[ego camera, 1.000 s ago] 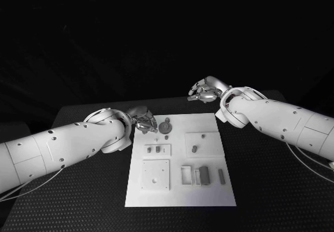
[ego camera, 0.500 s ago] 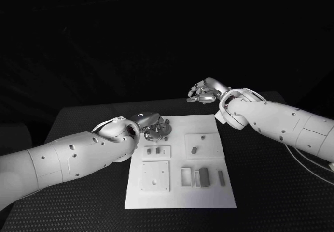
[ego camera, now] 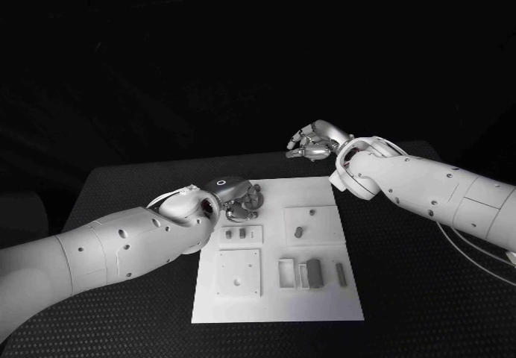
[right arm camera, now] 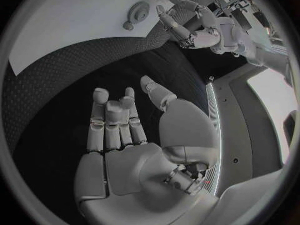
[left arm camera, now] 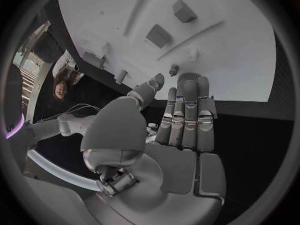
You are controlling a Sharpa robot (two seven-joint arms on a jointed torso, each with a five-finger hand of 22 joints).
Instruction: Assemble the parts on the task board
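Head view: I see the task board flat at mid-table, w/ small grey parts on it. Near edge: a row of upright blocks and a thin bar lying loose. Left of them sits a square plate; two more square seats farther back carry small pegs. A round disc part is at the far left corner.

My left hand is over that far corner, fingertips at or just beside the disc; contact cannot be confirmed. Left wrist view: fingers partly curled and side by side, nothing held.

Right hand hovers off the board beyond its far edge, over the black table. Right wrist view: fingers partly curled, palm empty.

Judgement: task is at an early stage. Several parts look unseated, neither hand carries one, so most assy work remains.
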